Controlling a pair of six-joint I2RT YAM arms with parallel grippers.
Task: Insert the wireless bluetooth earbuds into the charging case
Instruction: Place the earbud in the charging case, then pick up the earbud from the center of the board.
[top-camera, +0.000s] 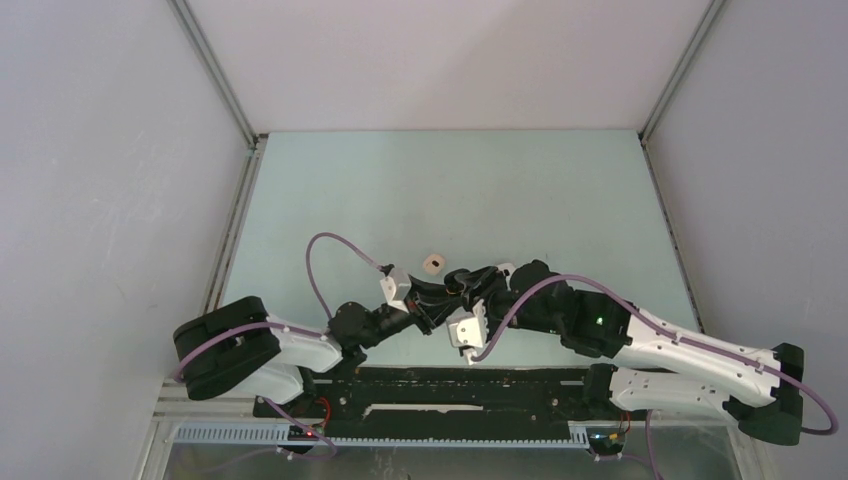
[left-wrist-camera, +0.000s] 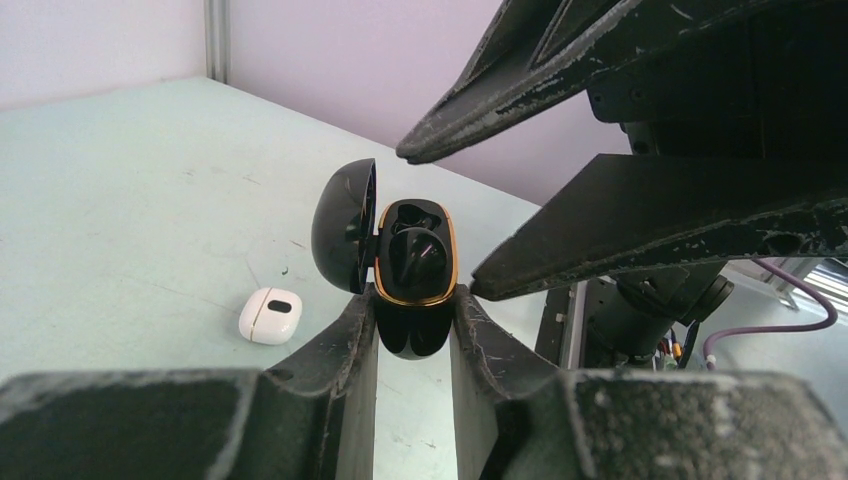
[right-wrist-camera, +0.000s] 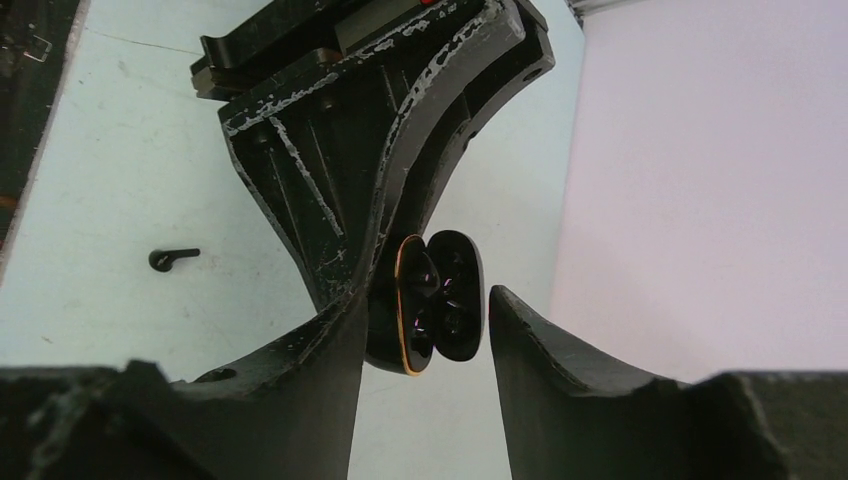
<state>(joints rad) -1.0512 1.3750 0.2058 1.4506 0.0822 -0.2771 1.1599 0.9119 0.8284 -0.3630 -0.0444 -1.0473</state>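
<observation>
The black charging case (left-wrist-camera: 415, 325) with a gold rim is pinched between the fingers of my left gripper (left-wrist-camera: 412, 297), which is shut on its lower body. Its lid (left-wrist-camera: 343, 225) stands open to the left. A black earbud (left-wrist-camera: 420, 250) sits in the case's well. My right gripper (right-wrist-camera: 427, 296) is open, with a finger on either side of the case (right-wrist-camera: 440, 300) and a gap at the right finger. Another black earbud (right-wrist-camera: 172, 259) lies loose on the table. In the top view the left gripper (top-camera: 432, 305) and the right gripper (top-camera: 470, 283) meet mid-table.
A small white case (left-wrist-camera: 270, 315) lies shut on the pale green table (top-camera: 560, 200), just beyond the grippers (top-camera: 432, 263). White walls enclose the table on three sides. The arm bases stand along the near edge.
</observation>
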